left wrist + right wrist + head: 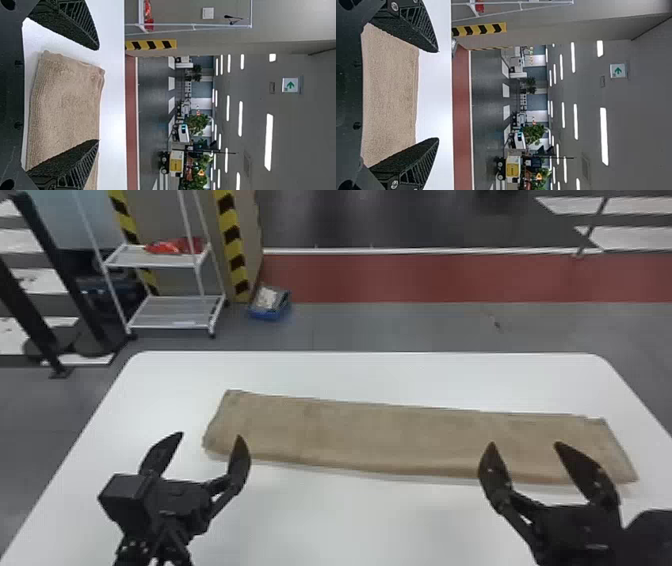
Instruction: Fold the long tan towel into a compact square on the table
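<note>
Got long tan towel [375,435] lying flat across table [300,375], running left to right. Showing wide-spread, empty jaws on left gripper [210,435], near towel's left end, and right gripper [525,444], toward its right end.

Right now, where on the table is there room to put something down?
The white table has bare room between the towel and the far edge, and another patch on the towel's near side, between the left gripper and the right gripper. It is crowded towards the towel's right end, where the right jaws hang open.
</note>
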Robot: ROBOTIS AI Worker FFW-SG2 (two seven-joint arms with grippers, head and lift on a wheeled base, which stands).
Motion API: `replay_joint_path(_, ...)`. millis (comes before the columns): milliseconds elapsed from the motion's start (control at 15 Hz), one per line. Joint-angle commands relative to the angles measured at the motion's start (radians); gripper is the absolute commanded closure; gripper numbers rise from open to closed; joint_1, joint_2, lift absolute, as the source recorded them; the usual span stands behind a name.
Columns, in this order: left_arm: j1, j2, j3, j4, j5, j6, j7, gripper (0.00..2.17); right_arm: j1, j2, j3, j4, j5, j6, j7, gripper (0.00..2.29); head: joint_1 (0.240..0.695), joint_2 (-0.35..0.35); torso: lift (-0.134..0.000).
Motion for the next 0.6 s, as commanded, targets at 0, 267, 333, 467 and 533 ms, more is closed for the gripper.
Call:
replay_joint_path(0, 0.000, 0.000, -0.003, 0.001, 0.000, -0.013, 0.000, 0.04, 0.001, 0.001, -0.001, -0.001, -0.001, 0.000, 0.000, 0.09, 0.695, 0.017, -0.113)
replay_joint_path(267, 0.002, 0.000, -0.003, -0.002, 0.000, -0.016, 0.000, 0.04, 0.001, 0.001, -0.001, -0.001, -0.001, -0.003, 0.000, 0.09, 0.695, 0.014, -0.113)
replay_joint_path(333, 0.003, 0.000, -0.002, -0.005, 0.000, -0.016, 0.000, 0.04, 0.003, 0.001, 0.000, -0.002, -0.001, -0.003, 0.000, 0.09, 0.695, 0.013, -0.113)
replay_joint_path(467, 0.008, 0.000, 0.001, -0.013, 0.002, -0.016, 0.000, 0.04, 0.004, 0.001, 0.000, -0.006, -0.001, -0.003, 0.000, 0.09, 0.695, 0.014, -0.113)
replay_joint_path(533, 0.009, 0.000, 0.001, -0.017, 0.002, -0.016, 0.000, 0.04, 0.006, 0.001, 0.000, -0.009, -0.001, -0.003, 0.000, 0.09, 0.695, 0.015, -0.113)
